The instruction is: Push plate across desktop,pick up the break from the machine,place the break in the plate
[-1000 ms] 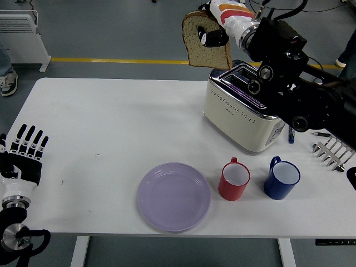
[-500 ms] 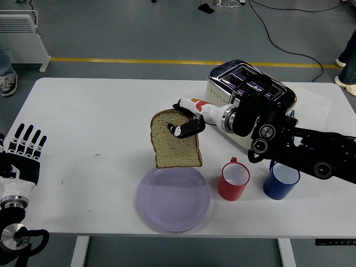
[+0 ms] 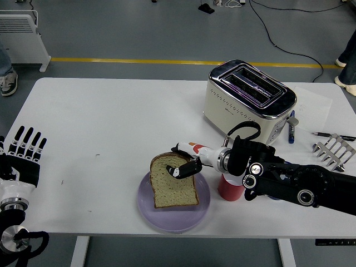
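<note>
Your right hand (image 3: 186, 166): fingers pinched on bread slice (image 3: 173, 188), slice lying tilted in purple plate (image 3: 149, 208) near tabletop (image 3: 111, 128) front edge. Toaster (image 3: 248, 98) behind, apart. Your left hand (image 3: 22, 156): fingers extended, holding nothing, at left edge.

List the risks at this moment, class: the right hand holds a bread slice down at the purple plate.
1. The right hand pinches the bread slice, which leans on the purple plate; pulling away before letting go could drag it off.
2. The forearm lies over the red cup, so a careless withdrawal might tip it.
3. The plate sits near the table's front edge.
</note>
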You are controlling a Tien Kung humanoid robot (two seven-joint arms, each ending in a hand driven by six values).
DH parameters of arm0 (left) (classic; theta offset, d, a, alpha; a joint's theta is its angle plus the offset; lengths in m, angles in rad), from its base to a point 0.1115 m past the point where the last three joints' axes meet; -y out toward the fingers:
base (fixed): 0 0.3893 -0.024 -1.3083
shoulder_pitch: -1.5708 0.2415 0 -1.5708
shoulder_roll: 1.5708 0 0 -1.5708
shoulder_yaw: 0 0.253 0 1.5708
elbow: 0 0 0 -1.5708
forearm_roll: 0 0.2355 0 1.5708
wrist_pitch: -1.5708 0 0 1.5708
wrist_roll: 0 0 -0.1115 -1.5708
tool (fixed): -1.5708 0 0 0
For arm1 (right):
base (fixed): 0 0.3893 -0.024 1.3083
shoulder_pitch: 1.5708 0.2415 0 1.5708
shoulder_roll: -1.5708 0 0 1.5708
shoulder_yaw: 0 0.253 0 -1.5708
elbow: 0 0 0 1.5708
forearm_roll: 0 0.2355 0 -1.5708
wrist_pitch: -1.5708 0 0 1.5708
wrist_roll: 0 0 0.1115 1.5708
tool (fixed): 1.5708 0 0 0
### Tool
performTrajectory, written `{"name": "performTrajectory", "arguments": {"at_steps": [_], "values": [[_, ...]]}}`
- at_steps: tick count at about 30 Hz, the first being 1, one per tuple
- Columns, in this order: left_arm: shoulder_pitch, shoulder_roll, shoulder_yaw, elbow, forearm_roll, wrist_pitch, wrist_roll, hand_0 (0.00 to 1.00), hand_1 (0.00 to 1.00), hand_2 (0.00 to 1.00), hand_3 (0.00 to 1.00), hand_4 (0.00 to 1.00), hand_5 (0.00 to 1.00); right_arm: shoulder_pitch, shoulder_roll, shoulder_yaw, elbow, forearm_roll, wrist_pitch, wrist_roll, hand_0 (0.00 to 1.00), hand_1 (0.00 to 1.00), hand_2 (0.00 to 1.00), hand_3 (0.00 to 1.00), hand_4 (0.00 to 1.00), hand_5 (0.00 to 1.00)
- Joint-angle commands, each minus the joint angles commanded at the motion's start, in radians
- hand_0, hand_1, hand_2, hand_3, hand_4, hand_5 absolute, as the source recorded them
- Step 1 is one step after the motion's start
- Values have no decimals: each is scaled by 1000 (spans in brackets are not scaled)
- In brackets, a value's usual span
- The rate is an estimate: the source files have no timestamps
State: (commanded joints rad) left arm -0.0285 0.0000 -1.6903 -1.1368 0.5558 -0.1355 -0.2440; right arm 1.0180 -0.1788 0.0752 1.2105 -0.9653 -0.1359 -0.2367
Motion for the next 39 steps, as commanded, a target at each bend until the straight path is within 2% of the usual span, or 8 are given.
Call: {"name": "performTrajectory", "arguments": {"at_steps": [8, 9, 14, 15, 20, 21, 30, 39], "values": [[4, 0, 4, 0, 0, 1, -1, 815, 780, 772, 741, 557, 998, -19, 40, -22, -68, -46, 17, 38, 539, 529, 551, 586, 437, 265], [4, 0, 4, 0, 0, 1, -1, 815, 779, 769, 741, 557, 998, -20, 43, -23, -73, -51, 17, 41, 629, 661, 673, 750, 568, 296], [6, 0, 7, 0, -1, 2, -2, 815, 779, 769, 741, 557, 998, -26, 64, -17, -118, -104, -26, 74, 629, 661, 673, 750, 568, 296], [6, 0, 7, 0, -1, 2, -2, 815, 779, 769, 741, 552, 998, -26, 66, -16, -122, -110, -30, 77, 724, 750, 795, 881, 677, 312], [5, 0, 6, 0, -2, 2, -3, 815, 779, 769, 741, 552, 998, -25, 77, -6, -148, -183, -43, 88, 724, 750, 795, 881, 677, 312], [5, 0, 5, 0, -2, 2, -3, 815, 778, 769, 741, 547, 998, -25, 77, -4, -153, -200, -41, 88, 820, 829, 923, 995, 741, 303], [3, 0, -1, 0, -3, 2, -3, 815, 778, 769, 741, 542, 998, -26, 71, 17, -143, -254, -70, 96, 846, 846, 959, 998, 763, 311], [0, 0, -7, -4, -2, 3, -4, 815, 778, 767, 741, 543, 998, -27, 40, 112, -38, -287, -124, 116, 852, 850, 942, 976, 759, 330]]}}
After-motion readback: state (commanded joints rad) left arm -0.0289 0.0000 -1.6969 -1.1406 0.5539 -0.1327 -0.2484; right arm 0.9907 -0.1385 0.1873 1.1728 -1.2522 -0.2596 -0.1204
